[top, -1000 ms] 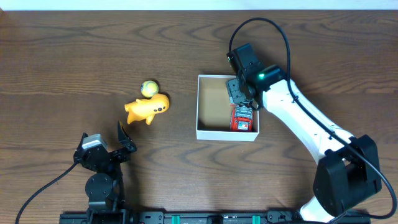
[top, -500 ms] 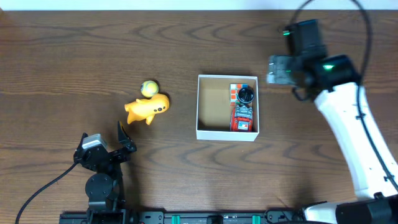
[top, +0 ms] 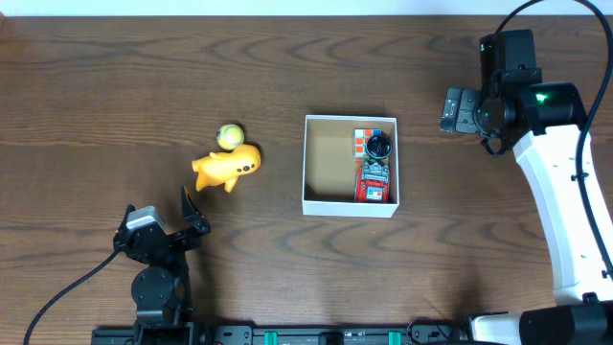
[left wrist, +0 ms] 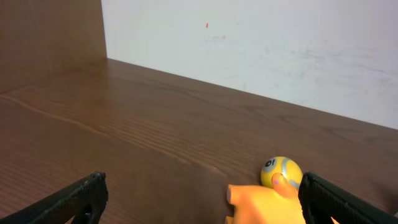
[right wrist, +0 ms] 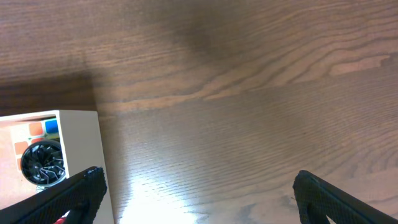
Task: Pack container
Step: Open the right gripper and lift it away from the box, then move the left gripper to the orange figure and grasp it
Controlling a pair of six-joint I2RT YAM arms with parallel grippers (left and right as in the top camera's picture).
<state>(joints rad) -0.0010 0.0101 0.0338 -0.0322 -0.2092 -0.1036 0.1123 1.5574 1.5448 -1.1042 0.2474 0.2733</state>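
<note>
While my right tool (top: pixel 456 110) hangs above bare desk (top: pixel 115 86), well right of the container (top: pixel 350 207), its fingers are spread wide with nothing between them. In the right wrist view only the container's far right corner shows at the left edge; the rest is wood grain.

Container: sits about mid-desk, upright, open top, white walls, brown floor. Contents are packed along its right side: a black round piece (top: pixel 379 146) at the far right corner, lying on something with orange and blue squares, and a red toy (top: pixel 374 182) just below it, touching or nearly so. The left half of the floor is bare cardboard.

My left tool (top: pixel 192 218) is well above the near-left of the desk, fingers apart, gripping nothing. In its wrist view it faces an orange toy (top: pixel 228 167) and a small yellow-green ball (top: pixel 229 136). The ball sits just behind the toy, and I can't tell whether they touch. Both are on the desk, well left of the container.
</note>
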